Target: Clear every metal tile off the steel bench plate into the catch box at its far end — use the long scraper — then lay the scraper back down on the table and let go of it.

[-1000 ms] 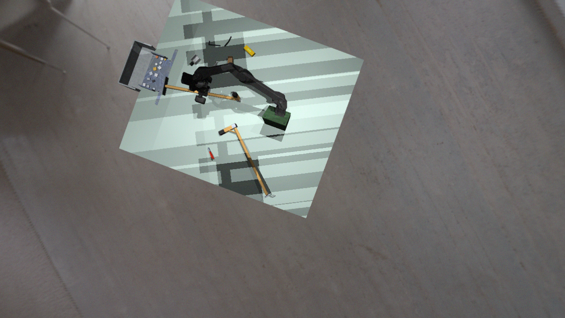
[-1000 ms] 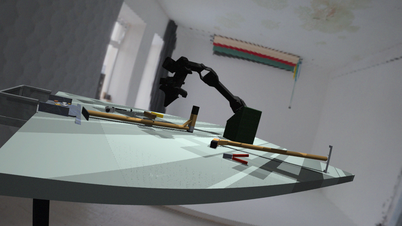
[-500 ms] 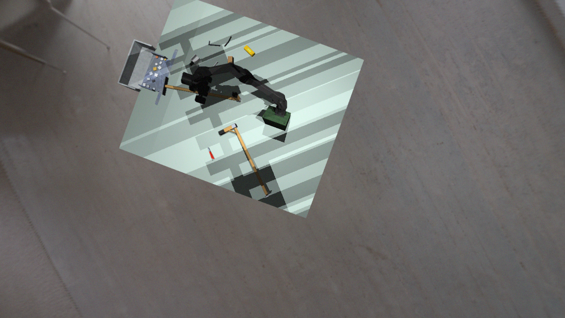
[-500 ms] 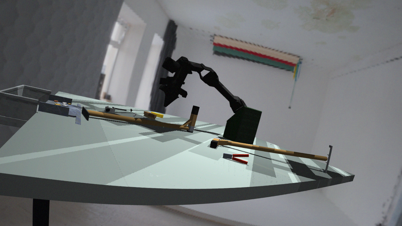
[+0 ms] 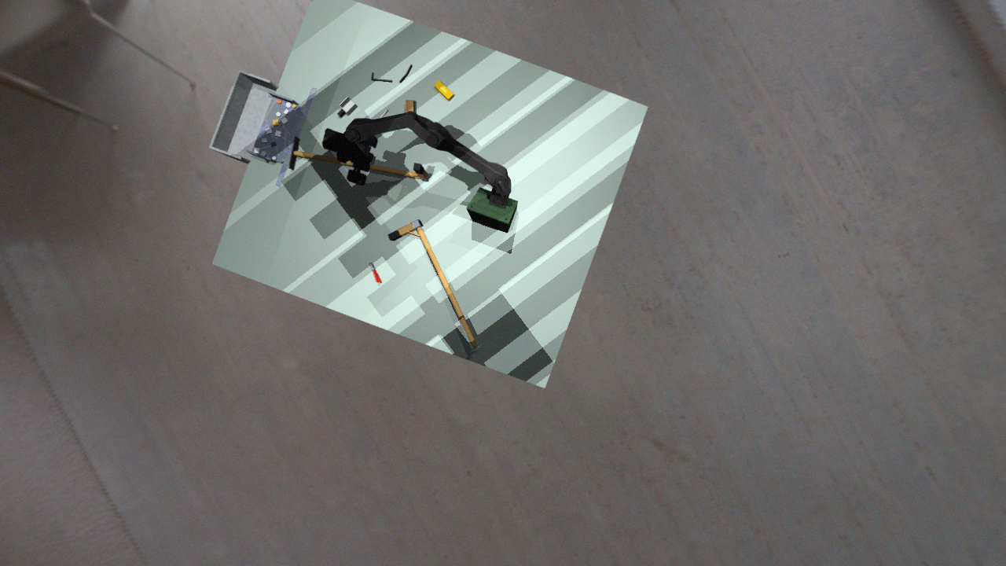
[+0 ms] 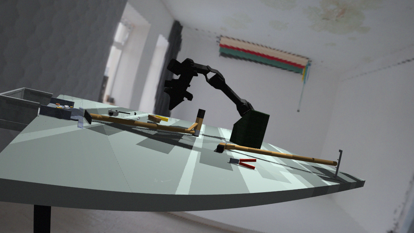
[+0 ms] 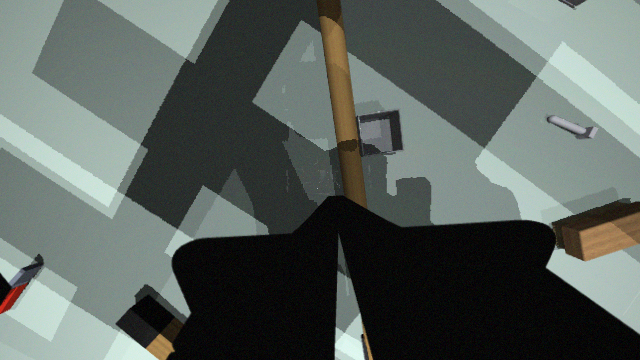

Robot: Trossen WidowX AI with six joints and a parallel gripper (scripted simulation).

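The long scraper (image 5: 323,156) (image 6: 127,122) (image 7: 336,60) lies on the table, its dark blade at the near end of the steel bench plate (image 6: 55,112) and its upright black-tipped grip toward the arm's base. Several tiles (image 5: 274,122) (image 6: 59,107), grey, white and orange, are on the plate between its side walls. The grey catch box (image 5: 246,87) (image 6: 17,107) stands at the far end; its floor shows only partly. My gripper (image 6: 171,108) (image 7: 335,203) is shut and empty, above the scraper's handle and clear of it.
A rake (image 5: 442,274) (image 6: 269,152) and red-handled pliers (image 5: 376,274) (image 6: 247,160) lie on one side. A wooden block (image 5: 410,106) (image 7: 607,232), a yellow block (image 5: 443,90) and a small metal piece (image 5: 348,106) lie on the other. A small open square tray (image 7: 395,132) sits beside the handle.
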